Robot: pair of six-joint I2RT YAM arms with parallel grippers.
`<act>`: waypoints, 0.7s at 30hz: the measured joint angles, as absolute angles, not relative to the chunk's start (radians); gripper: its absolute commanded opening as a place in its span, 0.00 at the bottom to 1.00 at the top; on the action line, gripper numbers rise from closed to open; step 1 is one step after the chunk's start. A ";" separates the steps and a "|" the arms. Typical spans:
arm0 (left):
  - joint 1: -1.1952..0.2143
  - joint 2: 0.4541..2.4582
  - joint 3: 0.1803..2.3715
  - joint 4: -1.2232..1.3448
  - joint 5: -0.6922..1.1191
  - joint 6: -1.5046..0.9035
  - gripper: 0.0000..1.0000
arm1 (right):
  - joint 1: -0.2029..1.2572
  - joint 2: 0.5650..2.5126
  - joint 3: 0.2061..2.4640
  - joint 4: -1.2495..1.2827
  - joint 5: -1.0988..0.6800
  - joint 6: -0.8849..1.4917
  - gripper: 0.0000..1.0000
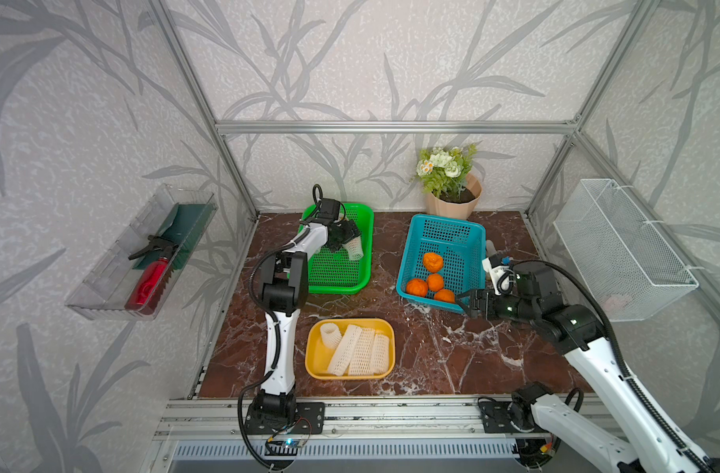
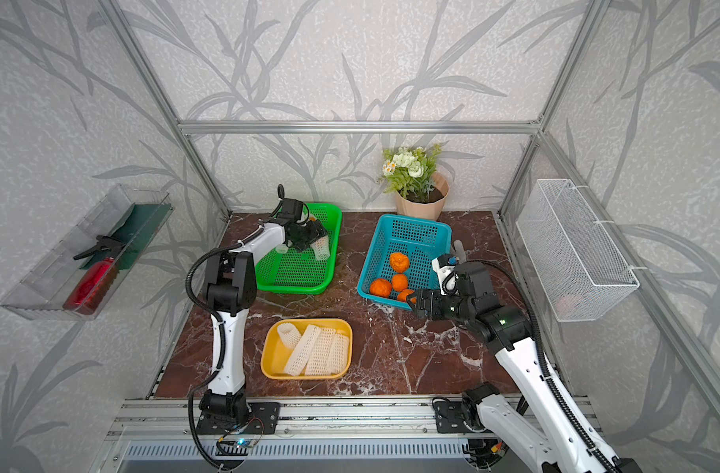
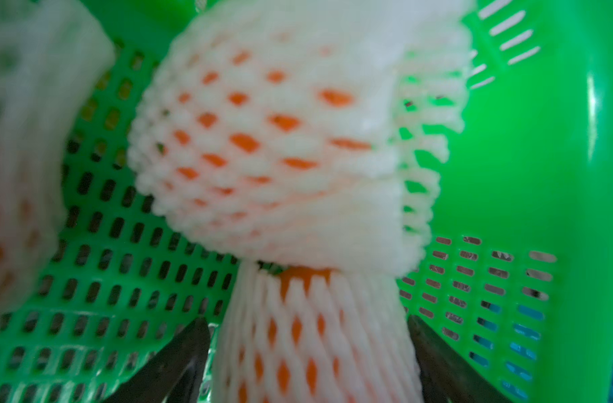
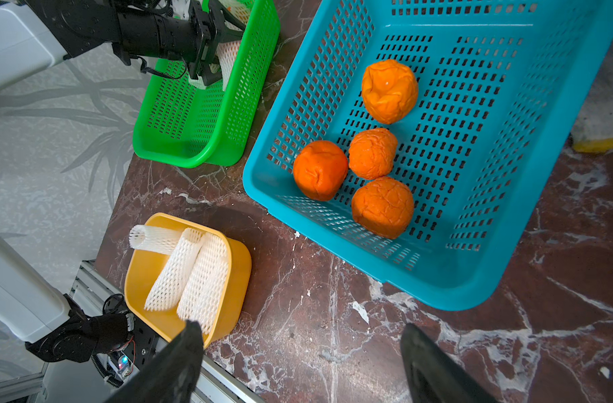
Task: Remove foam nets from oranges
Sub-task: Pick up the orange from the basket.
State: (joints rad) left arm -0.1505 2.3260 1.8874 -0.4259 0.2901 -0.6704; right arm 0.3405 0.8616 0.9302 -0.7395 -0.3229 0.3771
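In the green basket (image 1: pixel 338 286), my left gripper (image 3: pixel 305 319) is open, its fingers on either side of an orange in its foam net (image 3: pixel 315 342) with a thin gap on each side. Two more netted oranges (image 3: pixel 273 139) lie close by in the left wrist view. In both top views the left gripper (image 1: pixel 344 241) hides most of them and only parts of their nets show. Several bare oranges (image 1: pixel 432 262) (image 4: pixel 388 90) lie in the blue basket (image 1: pixel 407 262). Several empty foam nets (image 1: pixel 358 350) (image 4: pixel 193 272) fill the yellow tray (image 1: pixel 315 360). My right gripper (image 1: pixel 463 301) (image 4: pixel 298 335) is open and empty over the marble at the blue basket's near corner.
A potted plant (image 1: pixel 452 196) stands at the back behind the blue basket. A white wire basket (image 1: pixel 620 245) hangs on the right wall. A clear shelf holding a red spray bottle (image 1: pixel 145 282) hangs on the left wall. Aluminium frame rails border the marble top.
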 measured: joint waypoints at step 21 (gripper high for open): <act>-0.150 2.297 1.826 -0.357 0.325 -0.650 0.55 | 0.340 0.896 0.930 -0.726 -0.342 0.368 0.88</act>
